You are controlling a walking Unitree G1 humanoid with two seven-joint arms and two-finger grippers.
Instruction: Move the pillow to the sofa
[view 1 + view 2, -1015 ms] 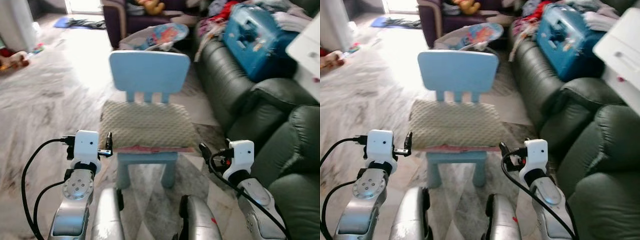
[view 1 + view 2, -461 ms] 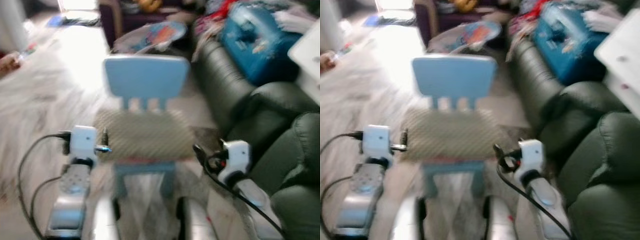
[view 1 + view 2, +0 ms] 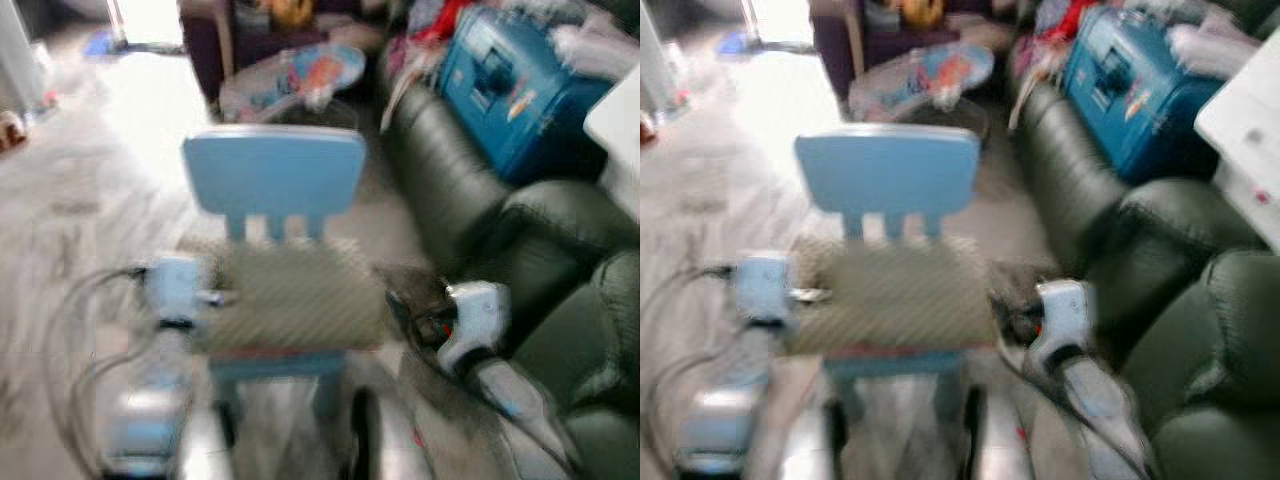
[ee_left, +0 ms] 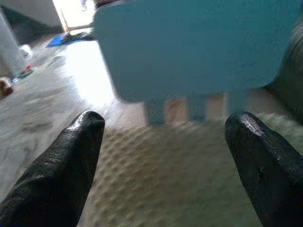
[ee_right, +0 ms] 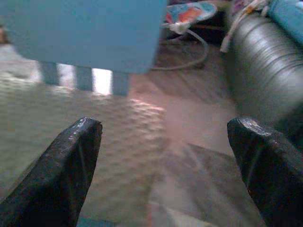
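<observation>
So both end effectors were up in front of the robot with their fingers spread wide and nothing in them. The left end effector [image 4: 163,156] was looking straight across the pillow [image 3: 290,298], with its fingers [image 4: 71,156] either side of that bumpy cream surface. The right end effector [image 5: 165,161] sat over the pillow's sofa-side edge, half over bare floor [image 5: 189,113]. The head views were pretty smeared, so exact gaps were hard to call, but neither looked to be touching the pillow.

The pillow itself lay flat on the seat of the little blue chair [image 3: 272,172], covering it and overhanging a bit at the sides. A pinkish strip showed along its front edge.

My guess on handling: light, soft, floppy. The quilted fabric should give decent grip, not slippery, nothing to break. One pinch in the middle would probably just bunch it up and let it sag, so I'd go for the two side edges, one end effector each, pinching the overhang where the fingers can get under.

The dark green sofa [image 3: 470,190] was right beside the chair, its far end loaded with a blue case [image 3: 510,90] and clothes.
</observation>
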